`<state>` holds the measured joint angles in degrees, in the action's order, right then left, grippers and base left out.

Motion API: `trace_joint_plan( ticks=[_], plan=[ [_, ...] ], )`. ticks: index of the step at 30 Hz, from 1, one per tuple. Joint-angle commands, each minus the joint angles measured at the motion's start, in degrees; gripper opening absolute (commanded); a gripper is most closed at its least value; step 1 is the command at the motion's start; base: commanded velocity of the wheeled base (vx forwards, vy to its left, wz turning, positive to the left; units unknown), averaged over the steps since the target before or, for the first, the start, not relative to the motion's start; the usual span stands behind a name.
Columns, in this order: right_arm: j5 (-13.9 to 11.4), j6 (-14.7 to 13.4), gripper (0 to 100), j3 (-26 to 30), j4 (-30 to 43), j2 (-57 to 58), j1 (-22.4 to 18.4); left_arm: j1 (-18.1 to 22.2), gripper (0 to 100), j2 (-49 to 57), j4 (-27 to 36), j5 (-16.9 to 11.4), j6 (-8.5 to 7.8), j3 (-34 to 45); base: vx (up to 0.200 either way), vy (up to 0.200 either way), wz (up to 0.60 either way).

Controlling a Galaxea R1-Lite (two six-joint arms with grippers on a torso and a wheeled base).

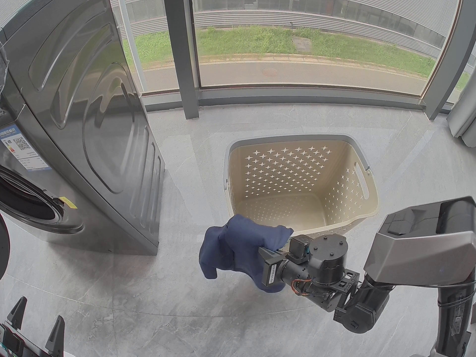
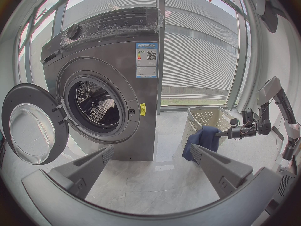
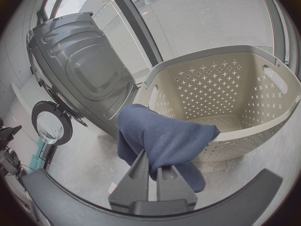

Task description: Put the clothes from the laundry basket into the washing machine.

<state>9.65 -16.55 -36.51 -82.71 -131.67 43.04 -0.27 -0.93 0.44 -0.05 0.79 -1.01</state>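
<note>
A dark blue garment (image 1: 238,249) hangs above the floor just in front of the cream laundry basket (image 1: 364,167), with my right gripper (image 1: 265,264) shut on it. In the right wrist view the blue garment (image 3: 163,138) drapes over the closed fingers (image 3: 141,170), and the basket (image 3: 282,110) behind holds nothing visible. The grey washing machine (image 1: 99,125) stands at the left with its round door (image 2: 31,126) swung open and the drum (image 2: 97,105) exposed. My left gripper (image 1: 35,321) sits low at the front left, open, its fingers (image 2: 216,164) spread with nothing between them.
A tall window wall (image 1: 297,35) with a dark pillar (image 1: 181,50) runs behind the basket. Bare grey marble floor (image 1: 173,293) lies between the washer and the basket. A curtain edge (image 1: 466,115) hangs at the far right.
</note>
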Motion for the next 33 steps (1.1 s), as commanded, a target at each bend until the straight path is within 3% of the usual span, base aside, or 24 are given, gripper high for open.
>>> trace_joint_plan(
  ticks=[1, 6, 14, 19, 24, 33],
  plan=[
    [0.19, 0.03, 0, 4.34, -0.34, 5.64, 1.69, 0.0, 100, 0.49, 0.0, -0.04, 0.09, 0.92, 0.0, 0.0, 0.0],
    [0.28, -0.14, 0, 7.24, -1.66, 16.36, 3.71, 0.09, 100, 0.49, 0.0, -0.04, 0.17, 0.92, 0.0, 0.0, 0.0],
    [0.01, 0.21, 0, 11.73, -1.75, 29.54, 3.62, 0.0, 100, 0.49, 0.0, 0.05, 0.26, 0.92, 0.0, 0.0, 0.0],
    [-0.6, 5.57, 0, 12.6, -1.49, 34.73, 2.75, 0.0, 100, 0.49, 0.0, 0.22, 0.53, 0.92, 0.0, 0.0, 0.0],
    [-0.95, 6.45, 0, 13.48, -0.78, 39.3, 3.62, 0.09, 100, 0.49, 0.0, 0.31, 1.05, 0.92, 0.0, 0.0, 0.0],
    [-1.92, 6.36, 0, 13.66, -0.96, 40.35, 2.75, 0.0, 100, 0.49, 0.09, 0.31, 1.14, 0.92, -0.2, 0.0, 0.0]
  ],
)
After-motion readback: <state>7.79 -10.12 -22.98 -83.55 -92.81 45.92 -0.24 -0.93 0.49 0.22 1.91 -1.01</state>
